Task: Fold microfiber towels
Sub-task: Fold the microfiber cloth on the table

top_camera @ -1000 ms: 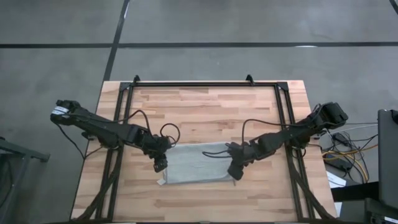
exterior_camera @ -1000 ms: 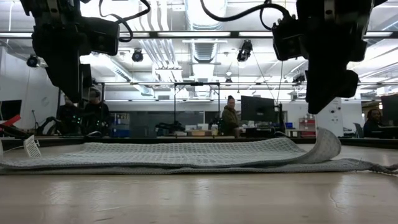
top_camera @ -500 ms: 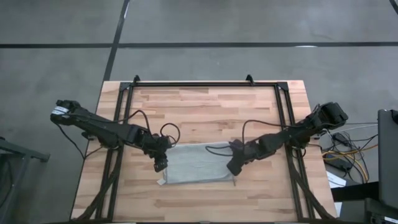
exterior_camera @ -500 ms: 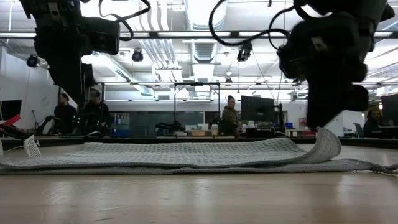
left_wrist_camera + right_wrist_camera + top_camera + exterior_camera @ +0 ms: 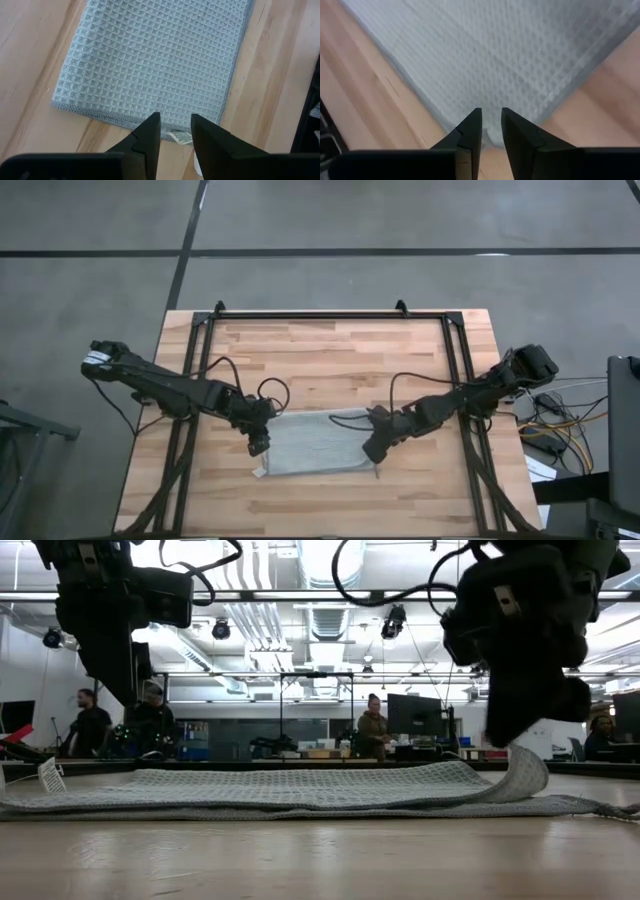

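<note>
Grey-green waffle-weave microfiber towel (image 5: pixel 318 442) lies folded on the pale wooden tabletop (image 5: pixel 330 355), small white tag (image 5: pixel 180 136) unreadable. Left gripper (image 5: pixel 174 128) hovers over its tag edge, fingers spread. Right gripper (image 5: pixel 491 123) hovers just above the towel's lifted corner.

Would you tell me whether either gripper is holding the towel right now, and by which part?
No, neither is. The right gripper sits at the towel's raised right edge, fingers narrow; a pinch isn't visible. The left gripper hovers over the tag corner, holding nothing.
</note>
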Controlling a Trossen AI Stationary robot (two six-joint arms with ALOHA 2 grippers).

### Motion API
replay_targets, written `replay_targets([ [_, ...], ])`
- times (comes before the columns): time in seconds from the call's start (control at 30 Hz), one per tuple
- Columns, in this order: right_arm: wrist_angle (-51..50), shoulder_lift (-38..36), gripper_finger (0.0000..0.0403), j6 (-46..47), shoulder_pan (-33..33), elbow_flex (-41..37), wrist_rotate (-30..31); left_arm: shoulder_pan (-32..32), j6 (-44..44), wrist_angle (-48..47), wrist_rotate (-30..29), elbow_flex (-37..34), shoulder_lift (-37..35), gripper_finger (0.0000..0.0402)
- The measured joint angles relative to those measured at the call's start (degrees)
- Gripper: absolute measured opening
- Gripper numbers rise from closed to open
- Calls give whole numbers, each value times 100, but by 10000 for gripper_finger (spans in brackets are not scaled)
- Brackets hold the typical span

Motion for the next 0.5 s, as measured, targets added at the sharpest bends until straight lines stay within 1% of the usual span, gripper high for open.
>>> replay_targets([
  [0.2,20,480,69,263,26,-2,-1029,0,0,4,1,0,-2,112],
  [0.3,52,681,68,437,83,-2,-1358,0,0,4,1,0,-2,112],
  [0.5,271,766,68,293,181,45,-1419,4,20,9,1,0,-2,112],
])
